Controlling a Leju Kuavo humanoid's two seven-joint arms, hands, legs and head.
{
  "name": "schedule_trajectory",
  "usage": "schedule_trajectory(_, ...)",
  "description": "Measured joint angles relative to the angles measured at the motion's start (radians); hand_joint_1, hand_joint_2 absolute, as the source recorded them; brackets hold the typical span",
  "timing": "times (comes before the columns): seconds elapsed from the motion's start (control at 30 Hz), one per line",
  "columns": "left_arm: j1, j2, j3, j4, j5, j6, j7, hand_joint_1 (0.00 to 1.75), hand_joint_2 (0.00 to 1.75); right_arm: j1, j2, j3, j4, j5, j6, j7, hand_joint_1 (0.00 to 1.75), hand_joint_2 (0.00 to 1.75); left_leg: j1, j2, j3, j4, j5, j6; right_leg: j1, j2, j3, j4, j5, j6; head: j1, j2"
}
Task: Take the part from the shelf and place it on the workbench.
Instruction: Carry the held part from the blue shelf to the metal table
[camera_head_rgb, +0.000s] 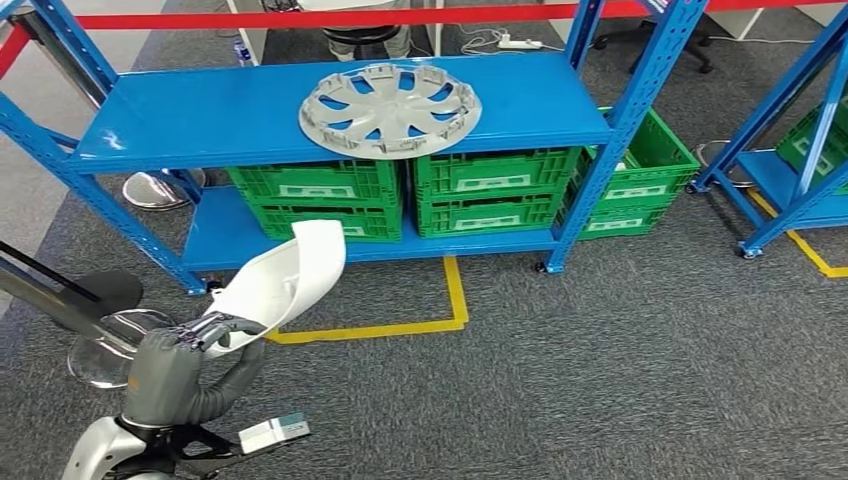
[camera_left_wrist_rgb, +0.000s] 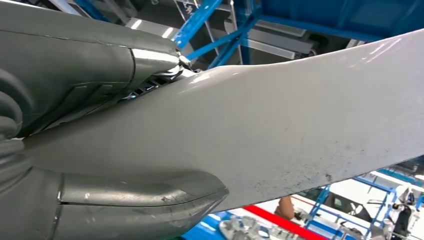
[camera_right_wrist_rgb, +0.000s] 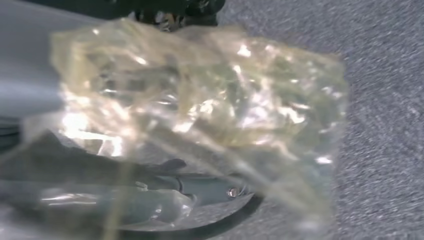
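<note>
Progress looks about halfway, judging from the head view: the white curved part (camera_head_rgb: 290, 275) is already off the blue shelf (camera_head_rgb: 200, 115) and is being held out over the grey carpet (camera_head_rgb: 620, 360) in front of it, so the taking seems done and the placing is what is left; no workbench is showing here, so the robot is probably needing to turn or walk before setting the part down. The left hand (camera_head_rgb: 190, 345) is sitting low at the left of this view, arm bent, fingers wrapping the lower end of the part while its free end is rising toward the shelf's lower level; a silver wheel cover (camera_head_rgb: 390, 108) is lying flat on the top level, and green crates (camera_head_rgb: 400, 195) are standing side by side below, with yellow floor tape (camera_head_rgb: 450, 300) marking the carpet in front.

Going to the left wrist view, the part (camera_left_wrist_rgb: 280, 125) is running broadly across the picture, the left hand (camera_left_wrist_rgb: 100, 130) clamping it from both faces, the thick grey thumb pressing one side and grey fingers the other; blue shelf struts are showing behind.

Going to the right wrist view, crinkled clear plastic (camera_right_wrist_rgb: 200, 115) is covering most of the lens, with blurred carpet beside it; grey shapes are lying behind the film, but whether the right hand is open or closed I cannot tell.
</note>
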Motion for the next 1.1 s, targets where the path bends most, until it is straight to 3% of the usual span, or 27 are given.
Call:
schedule_trajectory(0.03,-0.001,0.0,0.002,0.0,0.004,0.0,0.0,1.75,1.75,0.0,0.0,0.0,0.0,0.002,-0.004,-0.004,0.0,0.0,0.003,-0.001,0.046,-0.066,0.008,-0.007,-0.003,0.001,-0.018,0.014,0.005,0.007,-0.001,0.0)
schedule_trajectory(0.07,-0.002,-0.001,0.004,0.0,0.01,0.0,0.0,1.75,1.75,-0.001,0.0,-0.001,0.0,0.004,-0.004,-0.006,0.0,0.0,0.005,-0.002,0.083,-0.124,0.003,-0.006,-0.005,0.002,-0.032,0.025,0.011,0.014,0.0,0.0)
schedule_trajectory(0.13,-0.003,-0.002,0.012,0.001,0.023,-0.001,0.0,1.75,1.75,0.0,0.0,-0.004,0.0,0.004,0.004,-0.007,0.0,0.0,-0.001,-0.004,0.111,-0.182,-0.017,0.01,-0.005,0.004,-0.046,0.034,0.026,0.03,0.0,0.0)
schedule_trajectory(0.2,-0.006,-0.004,0.021,0.003,0.041,-0.004,0.0,1.75,1.75,0.003,0.0,-0.008,0.0,0.003,0.015,-0.006,0.0,0.0,-0.003,0.0,0.096,-0.184,-0.005,0.035,-0.008,0.005,-0.053,0.033,0.035,0.046,0.0,0.0)
schedule_trajectory(0.23,-0.008,-0.006,0.026,0.005,0.049,-0.006,0.0,1.75,1.75,0.005,0.001,-0.009,0.0,0.003,0.021,-0.006,0.0,0.0,-0.003,0.002,0.085,-0.184,0.005,0.047,-0.01,0.006,-0.061,0.042,0.017,0.052,0.002,0.0)
schedule_trajectory(0.3,-0.013,-0.012,0.037,0.011,0.065,-0.012,-0.006,1.75,1.75,0.006,0.001,-0.013,0.0,0.003,0.029,-0.002,0.0,0.0,-0.002,0.006,0.058,-0.186,0.027,0.064,-0.013,0.007,-0.086,0.117,-0.073,0.059,0.004,0.0)
schedule_trajectory(0.33,-0.014,-0.015,0.043,0.015,0.072,-0.016,-0.011,1.75,1.75,0.006,0.002,-0.016,0.0,0.003,0.031,0.001,0.0,0.0,-0.004,0.006,0.044,-0.186,0.038,0.069,-0.013,0.008,-0.102,0.178,-0.123,0.062,0.006,0.0)
schedule_trajectory(0.37,-0.014,-0.018,0.048,0.019,0.078,-0.02,-0.016,1.75,1.75,0.006,0.002,-0.018,0.0,0.003,0.032,0.003,0.0,0.0,-0.006,0.007,0.029,-0.186,0.05,0.07,-0.013,0.008,-0.114,0.244,-0.153,0.064,0.006,0.0)
schedule_trajectory(0.4,-0.015,-0.021,0.052,0.024,0.082,-0.023,-0.02,1.75,1.75,0.006,0.002,-0.02,0.0,0.003,0.033,0.005,0.0,0.0,-0.007,0.007,0.014,-0.185,0.062,0.07,-0.013,0.008,-0.119,0.296,-0.156,0.064,0.006,0.0)
schedule_trajectory(0.43,-0.015,-0.023,0.055,0.028,0.084,-0.024,-0.022,1.75,1.75,0.007,0.002,-0.021,0.0,0.003,0.033,0.007,0.0,0.0,-0.009,0.008,-0.001,-0.185,0.073,0.069,-0.013,0.008,-0.113,0.322,-0.134,0.063,0.006,0.0)
schedule_trajectory(0.47,-0.015,-0.026,0.059,0.032,0.086,-0.024,-0.022,1.75,1.75,0.008,0.002,-0.023,0.0,0.003,0.033,0.007,0.0,0.0,-0.011,0.008,-0.015,-0.184,0.084,0.067,-0.012,0.008,-0.091,0.315,-0.1,0.059,0.006,0.0)
schedule_trajectory(0.5,-0.016,-0.028,0.062,0.035,0.086,-0.024,-0.023,1.75,1.75,0.008,0.002,-0.024,0.0,0.003,0.033,0.007,0.0,0.0,-0.012,0.008,-0.027,-0.184,0.094,0.066,-0.011,0.008,-0.051,0.272,-0.071,0.053,0.006,0.0)
schedule_trajectory(0.53,-0.017,-0.029,0.065,0.038,0.087,-0.024,-0.024,1.75,1.75,0.008,0.001,-0.024,0.0,0.003,0.033,0.007,0.0,0.0,-0.014,0.008,-0.035,-0.183,0.102,0.063,-0.008,0.008,0.009,0.197,-0.061,0.046,0.006,0.0)
schedule_trajectory(0.6,-0.018,-0.033,0.068,0.042,0.087,-0.025,-0.03,1.75,1.75,0.005,0.001,-0.026,-0.001,0.004,0.035,0.002,0.0,0.0,-0.016,0.008,-0.044,-0.181,0.117,0.054,-0.001,0.008,0.119,0.036,-0.087,0.034,0.005,0.0)
schedule_trajectory(0.63,-0.02,-0.035,0.07,0.044,0.087,-0.027,-0.034,1.75,1.75,0.004,0.001,-0.027,-0.001,0.005,0.036,-0.003,0.0,0.0,-0.016,0.009,-0.046,-0.181,0.124,0.048,0.002,0.008,0.148,-0.013,-0.104,0.03,0.005,0.0)
schedule_trajectory(0.7,-0.026,-0.036,0.071,0.047,0.086,-0.033,-0.041,1.75,1.75,0.004,0.001,-0.031,-0.002,0.006,0.041,-0.014,0.0,0.0,-0.014,0.01,-0.049,-0.18,0.133,0.035,0.002,0.007,0.152,-0.038,-0.108,0.022,0.005,0.0)
schedule_trajectory(0.73,-0.029,-0.037,0.072,0.049,0.086,-0.036,-0.042,1.75,1.75,0.006,0.001,-0.033,-0.002,0.007,0.043,-0.017,0.0,0.0,-0.012,0.009,-0.053,-0.172,0.123,0.029,0.001,0.006,0.148,-0.04,-0.102,0.015,0.004,0.0)
schedule_trajectory(0.8,-0.032,-0.037,0.074,0.054,0.087,-0.04,-0.045,1.75,1.75,0.008,0.001,-0.036,-0.002,0.008,0.045,-0.02,0.0,0.0,-0.01,0.006,-0.075,-0.105,0.058,0.018,-0.001,0.003,0.138,-0.043,-0.087,0.0,0.002,0.0)
schedule_trajectory(0.87,-0.036,-0.039,0.075,0.061,0.091,-0.041,-0.051,1.75,1.75,0.009,0.001,-0.041,-0.002,0.01,0.043,-0.02,0.0,0.0,-0.009,0.005,-0.11,0.02,-0.024,0.011,0.002,0.002,0.124,-0.04,-0.077,-0.007,0.001,0.0)
schedule_trajectory(0.9,-0.038,-0.041,0.077,0.065,0.094,-0.04,-0.055,1.75,1.75,0.01,0.001,-0.045,-0.002,0.011,0.04,-0.019,0.0,0.0,-0.009,0.005,-0.121,0.07,-0.043,0.01,0.004,0.002,0.119,-0.037,-0.073,-0.007,0.001,0.0)
schedule_trajectory(0.93,-0.041,-0.043,0.078,0.069,0.098,-0.04,-0.058,1.75,1.75,0.011,0.001,-0.048,-0.002,0.012,0.037,-0.018,0.0,0.0,-0.009,0.005,-0.116,0.088,-0.042,0.01,0.006,0.002,0.114,-0.032,-0.07,-0.007,0.001,0.0)
schedule_trajectory(0.97,-0.044,-0.044,0.079,0.072,0.101,-0.04,-0.06,1.75,1.75,0.013,0.001,-0.052,-0.002,0.012,0.034,-0.017,0.0,0.0,-0.009,0.005,-0.095,0.069,-0.022,0.012,0.007,0.002,0.111,-0.027,-0.068,-0.007,0.001,0.0)
schedule_trajectory(1.03,-0.053,-0.048,0.08,0.078,0.107,-0.04,-0.064,1.75,1.75,0.016,0.001,-0.061,-0.002,0.01,0.031,-0.015,0.0,0.0,-0.012,0.003,-0.018,-0.046,0.033,0.026,0.01,0.003,0.102,-0.015,-0.067,-0.005,0.002,0.0)
schedule_trajectory(1.1,-0.062,-0.052,0.081,0.084,0.114,-0.041,-0.066,1.75,1.75,0.017,0.003,-0.07,-0.002,0.006,0.031,-0.014,0.0,0.0,-0.017,0.003,0.032,-0.139,0.06,0.042,0.012,0.003,0.092,-0.005,-0.064,0.002,0.002,0.0)
